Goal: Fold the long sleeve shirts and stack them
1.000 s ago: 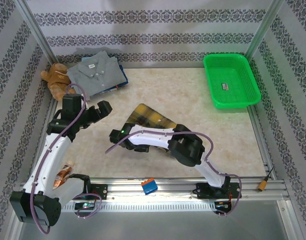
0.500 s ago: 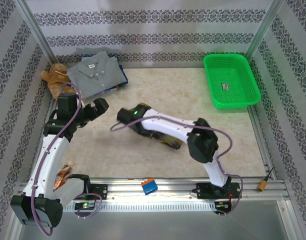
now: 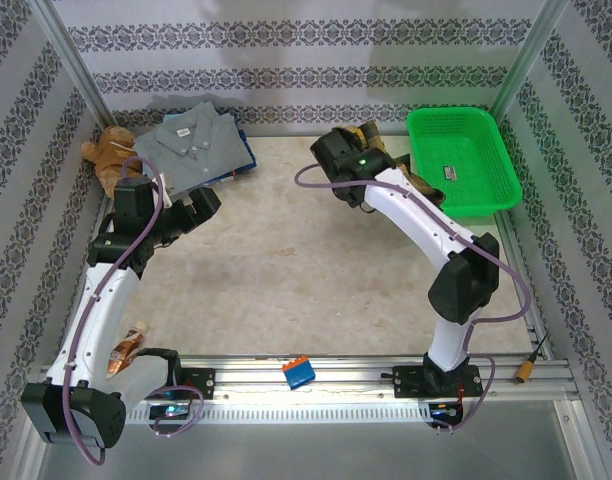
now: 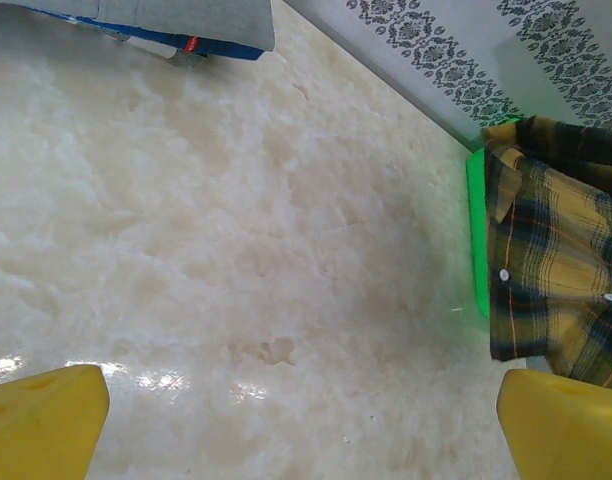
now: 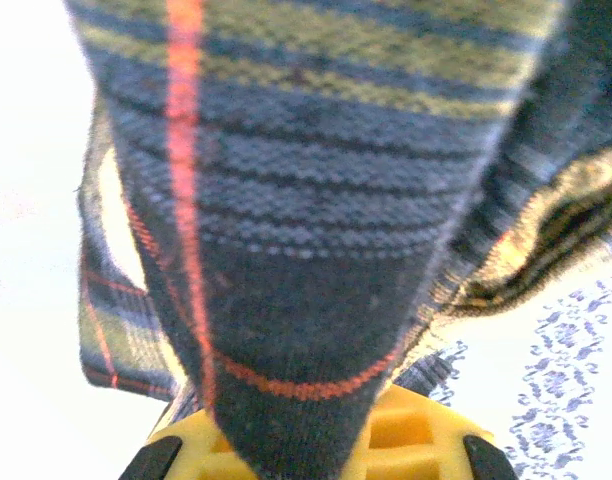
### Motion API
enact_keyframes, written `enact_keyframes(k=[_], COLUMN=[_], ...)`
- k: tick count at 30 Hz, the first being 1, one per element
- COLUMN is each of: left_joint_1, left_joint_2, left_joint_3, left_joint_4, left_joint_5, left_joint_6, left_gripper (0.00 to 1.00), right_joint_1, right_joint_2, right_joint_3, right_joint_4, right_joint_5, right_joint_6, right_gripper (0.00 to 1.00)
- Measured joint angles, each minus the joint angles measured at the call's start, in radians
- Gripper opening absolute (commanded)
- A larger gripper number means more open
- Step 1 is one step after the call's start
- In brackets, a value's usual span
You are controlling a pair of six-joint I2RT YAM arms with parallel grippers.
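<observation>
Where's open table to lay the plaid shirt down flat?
The widest bare patch is the table's middle, from the open left claw across to the right arm and down to the near rail. Back left is crowded with the grey shirt and teddy bear. Back right has the green basket, with the plaid shirt held beside it.

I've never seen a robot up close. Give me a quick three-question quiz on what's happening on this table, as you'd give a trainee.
1. True or false: the left tool is open and holds nothing.
2. What does the right tool grip? A the teddy bear; B the plaid shirt; C the green basket.
3. Fill in: the folded grey shirt lies on a ___ shirt.
Key: 1 true; 2 B; 3 blue, the blue shirt.
</observation>
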Motion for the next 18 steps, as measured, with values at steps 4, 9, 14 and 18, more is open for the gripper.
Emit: enact_keyframes(k=[4,9,14,18], left_joint_1=[0.000,0.000,0.000,0.000], left_joint_2=[-0.002,-0.014,-0.023,-0.029], left_joint_3=[-0.001,-0.024,-0.045,-0.057], left_joint_4=[-0.002,-0.012,-0.048,-0.059], left_joint_5=[0.000,0.000,-0.001,-0.001], left_joint_6=[0.007,0.023,0.045,0.052], left_gripper=[1.00,1.00,1.00,1.00], right_joint_1=[0.080,0.234,0.365,0.441], right_joint_2=[0.021,0.235,0.431,0.442], right_joint_3=[-0.095,-0.108,-0.055,0.004], right_joint_4=[0.037,0.006,-0.101,-0.167], right_joint_5=[0.009,-0.035,-0.116,-0.195], right_joint_6=[0.004,0.147,0.331,0.438], right_gripper=[0.00,0.00,0.00,0.03])
